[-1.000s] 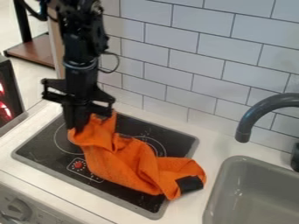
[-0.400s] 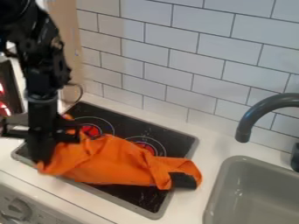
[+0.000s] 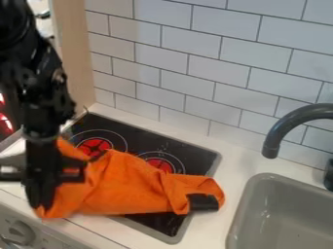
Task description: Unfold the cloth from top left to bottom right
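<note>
A black robot gripper (image 3: 40, 203) hangs at the left, over the near left part of a toy stove's black cooktop (image 3: 195, 154). Its fingers are pinching the left end of an orange cloth (image 3: 130, 187). The cloth lies in loose folds across the near side of the cooktop, from the gripper on the left to the right edge, where a black patch (image 3: 203, 202) marks its far end (the patch overlaps the cooktop's border). The left end crosses the cooktop's near edge onto the white counter (image 3: 211, 226).

One second earlier, the gripper was farther back and to the right, holding its end of the cloth up over the left half of the cooktop. It has since moved left and toward the viewer, drawing that end with it. The cloth now stretches longer from side to side, and the patched end has shifted only slightly left. A red dial marking that showed beside the cloth is now covered, while the red centre of the left burner (image 3: 95, 147) has come into sight.

To the right are a grey sink (image 3: 242, 211) and a dark curved faucet (image 3: 286, 127); behind is a white tiled wall (image 3: 218, 65).
</note>
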`<state>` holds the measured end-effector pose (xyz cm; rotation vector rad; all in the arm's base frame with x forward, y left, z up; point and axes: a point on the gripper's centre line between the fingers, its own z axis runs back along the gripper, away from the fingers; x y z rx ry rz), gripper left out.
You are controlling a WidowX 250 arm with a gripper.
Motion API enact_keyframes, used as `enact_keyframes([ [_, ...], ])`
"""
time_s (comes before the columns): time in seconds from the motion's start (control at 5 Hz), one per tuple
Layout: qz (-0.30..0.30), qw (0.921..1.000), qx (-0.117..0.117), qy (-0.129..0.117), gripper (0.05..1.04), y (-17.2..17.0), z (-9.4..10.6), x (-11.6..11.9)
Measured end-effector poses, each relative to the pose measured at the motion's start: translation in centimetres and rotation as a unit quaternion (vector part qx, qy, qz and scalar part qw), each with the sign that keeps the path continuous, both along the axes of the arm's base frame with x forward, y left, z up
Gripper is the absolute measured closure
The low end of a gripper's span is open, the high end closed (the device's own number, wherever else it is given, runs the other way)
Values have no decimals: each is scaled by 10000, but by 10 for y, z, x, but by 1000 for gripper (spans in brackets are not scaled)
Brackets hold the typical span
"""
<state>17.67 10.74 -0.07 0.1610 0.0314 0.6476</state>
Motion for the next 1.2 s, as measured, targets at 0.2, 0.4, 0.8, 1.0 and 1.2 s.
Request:
enact_keyframes([
  [0.2,157,9999,11,-66,828,1,0,1],
  [0.4,195,9998,-15,0,559,0,0,-1],
  [0.8,203,9996,-52,181,64,-1,4,-2],
  [1.0,139,9999,42,34,76,-2,21,5],
  [1.2,149,9995,51,-268,85,-2,45,15],
])
